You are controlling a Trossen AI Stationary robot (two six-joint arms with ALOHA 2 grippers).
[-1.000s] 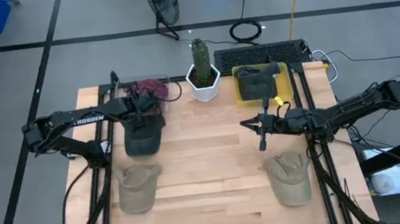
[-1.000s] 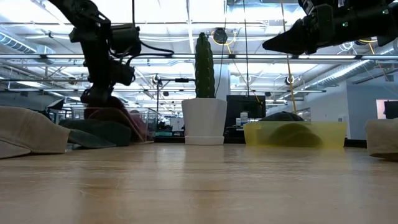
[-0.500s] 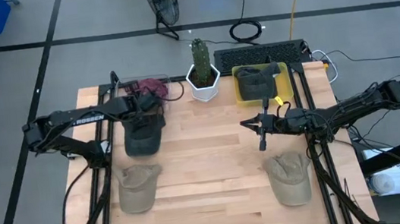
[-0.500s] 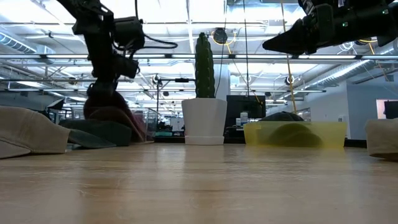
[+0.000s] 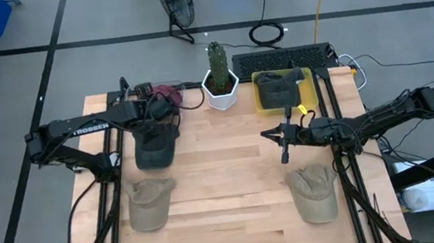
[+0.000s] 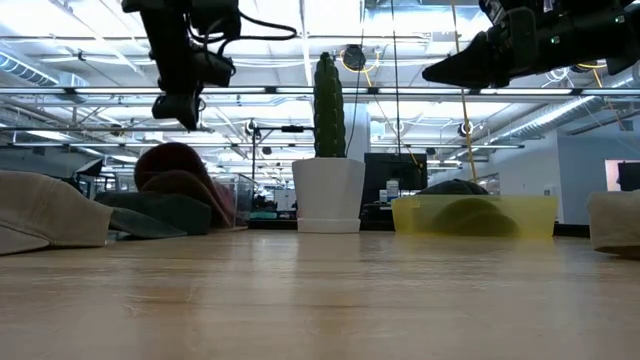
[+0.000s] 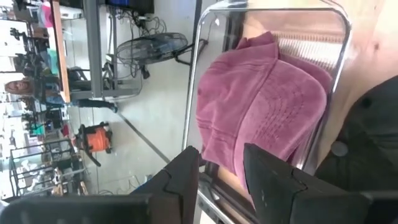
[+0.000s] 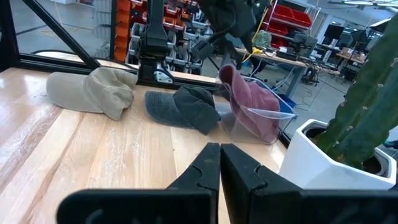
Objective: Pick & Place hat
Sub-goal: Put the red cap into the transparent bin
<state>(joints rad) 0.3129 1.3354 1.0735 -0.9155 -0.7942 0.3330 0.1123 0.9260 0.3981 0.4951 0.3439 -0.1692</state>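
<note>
The left tool (image 7: 221, 177) hangs above the clear bin (image 5: 165, 92) at the table's (image 5: 226, 195) far left corner, its two fingers (image 7: 270, 177) parted by a narrow gap and holding nothing. In the left wrist view the maroon hat (image 7: 261, 112) lies directly beyond those fingers, inside the bin and apart from them; in the low view the tool (image 6: 180, 105) sits clearly higher than the hat's (image 6: 180, 175) crown.

On the near edge of the table a tan hat (image 5: 148, 203) lies at the left and a second tan hat (image 5: 313, 193) at the right, with bare wood between them. Just behind the left tan hat, a dark grey hat (image 5: 155, 148) rests on the table, beside the bin and under the left arm.

The right tool (image 5: 283, 148) hovers over the middle of the table's right half, fingers closed together and empty, well apart from every hat.

Farther back, a white pot with a cactus (image 5: 219, 80) stands at the far edge's middle, just beside the clear bin on one side and a yellow bin (image 5: 283, 89) on the other; a dark hat (image 5: 279, 89) lies in the yellow bin. The table's centre is open wood.
</note>
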